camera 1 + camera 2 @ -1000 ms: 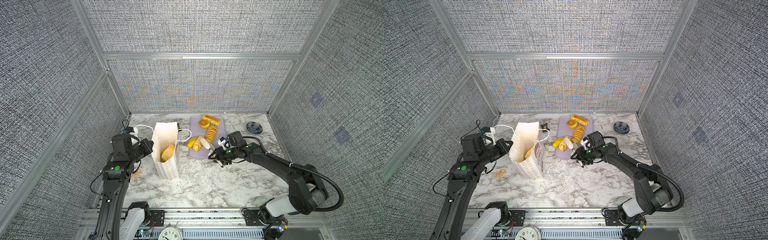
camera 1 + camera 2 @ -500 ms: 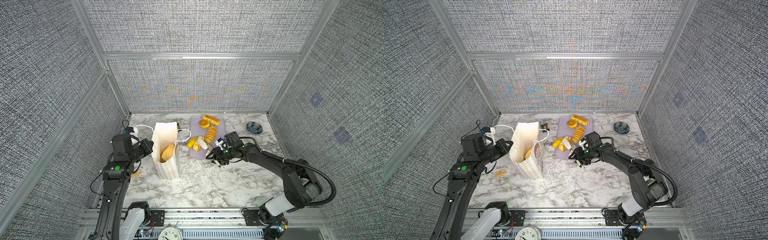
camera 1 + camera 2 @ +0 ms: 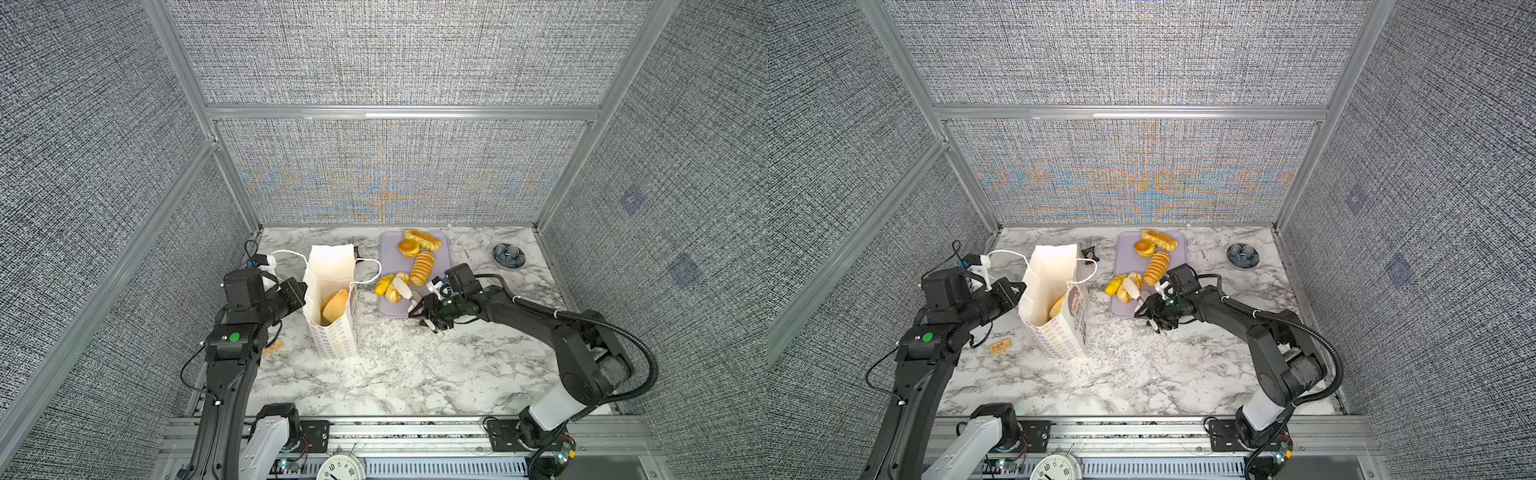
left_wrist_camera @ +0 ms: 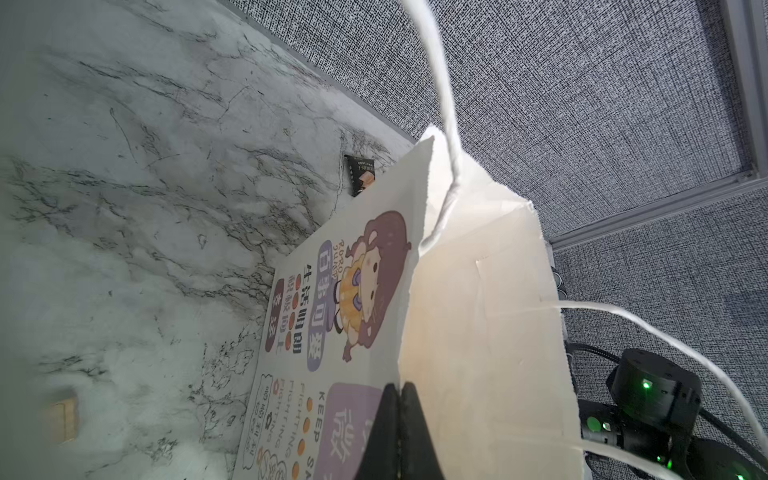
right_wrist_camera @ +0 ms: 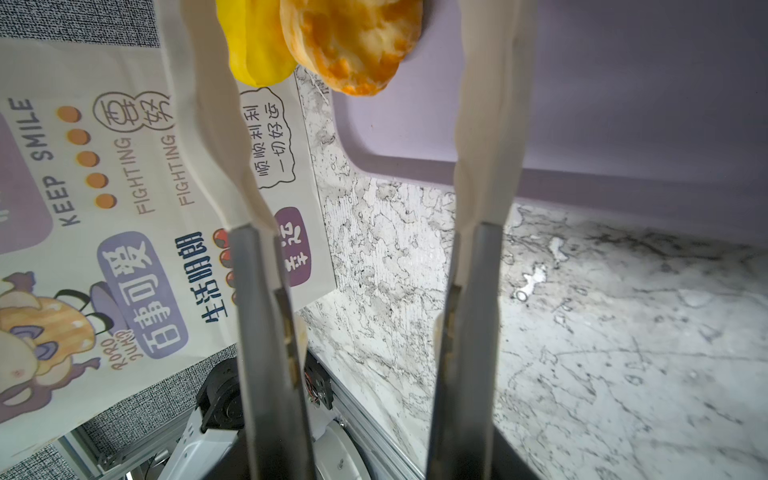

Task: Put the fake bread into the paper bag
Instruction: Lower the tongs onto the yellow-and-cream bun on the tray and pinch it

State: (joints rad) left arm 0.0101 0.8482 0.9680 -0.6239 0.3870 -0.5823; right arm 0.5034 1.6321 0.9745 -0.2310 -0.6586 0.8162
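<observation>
white bag [image 3: 332, 266], lavender tray [image 3: 392, 257], golden bread [image 3: 422, 268]

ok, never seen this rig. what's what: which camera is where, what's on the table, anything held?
Two robot arms with two-finger grippers work at a marble table. Two pictures look down from overhead; the other two come from cameras on the wrists. The left gripper is shut on the edge of the upright paper bag, which has one piece of fake bread inside. More pieces lie on the lavender tray. The right gripper is part open beside them, holding a pair of tongs. A dark bowl sits at the far right corner.
</observation>
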